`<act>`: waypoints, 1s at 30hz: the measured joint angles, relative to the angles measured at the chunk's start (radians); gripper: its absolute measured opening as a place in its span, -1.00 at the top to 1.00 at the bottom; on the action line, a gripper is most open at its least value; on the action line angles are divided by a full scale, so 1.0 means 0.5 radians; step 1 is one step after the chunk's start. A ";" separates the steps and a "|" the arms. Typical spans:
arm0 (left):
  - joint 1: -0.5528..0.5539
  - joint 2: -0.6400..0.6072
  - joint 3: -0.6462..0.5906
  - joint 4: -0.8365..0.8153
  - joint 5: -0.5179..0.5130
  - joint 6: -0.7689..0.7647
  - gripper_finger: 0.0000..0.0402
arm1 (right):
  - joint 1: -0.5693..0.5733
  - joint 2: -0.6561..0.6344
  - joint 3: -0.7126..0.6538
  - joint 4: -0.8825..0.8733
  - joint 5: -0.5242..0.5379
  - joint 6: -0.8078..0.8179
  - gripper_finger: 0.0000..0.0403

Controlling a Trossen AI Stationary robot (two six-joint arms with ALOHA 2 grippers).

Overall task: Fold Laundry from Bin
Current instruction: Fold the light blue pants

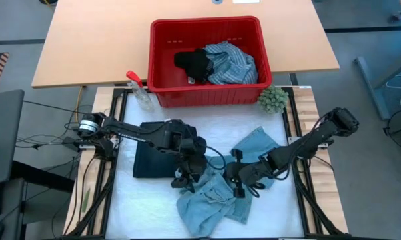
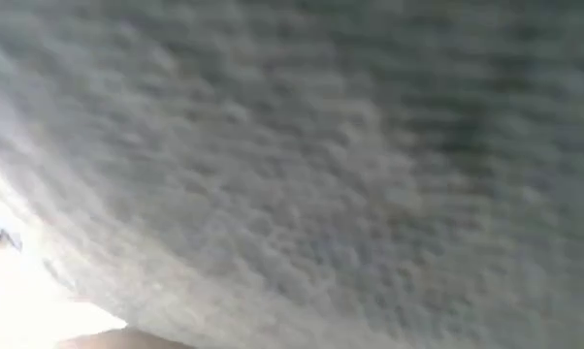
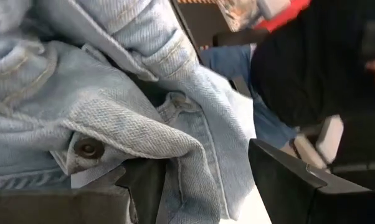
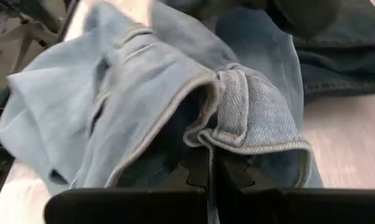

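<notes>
Jeans (image 1: pixel 210 200) (crumpled) between both grippers

Wooden table (image 1: pixel 94 47), grey floor (image 1: pixel 367 33), white work mat (image 1: pixel 147 200)

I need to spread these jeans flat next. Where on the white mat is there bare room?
Bare mat shows along the front left, below the dark navy piece, and at the far right beside the jeans. A strip also lies free between the bin and the garments. The middle is crowded: both grippers work in the denim there.
</notes>
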 joint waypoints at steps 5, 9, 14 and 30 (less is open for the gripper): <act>-0.009 0.000 0.000 0.043 -0.120 -0.242 -0.06 | -0.024 0.000 0.000 -0.005 0.000 0.022 0.85; -0.014 0.000 0.000 0.072 -0.112 -0.397 -0.06 | -0.032 0.000 0.000 -0.004 -0.002 0.032 0.84; -0.003 0.000 0.000 0.144 -0.118 -0.662 -0.06 | -0.063 0.000 0.000 -0.066 -0.008 0.084 0.86; -0.034 0.086 0.002 0.216 -0.308 -0.852 -0.06 | -0.156 0.002 -0.001 -0.139 -0.040 0.331 0.85</act>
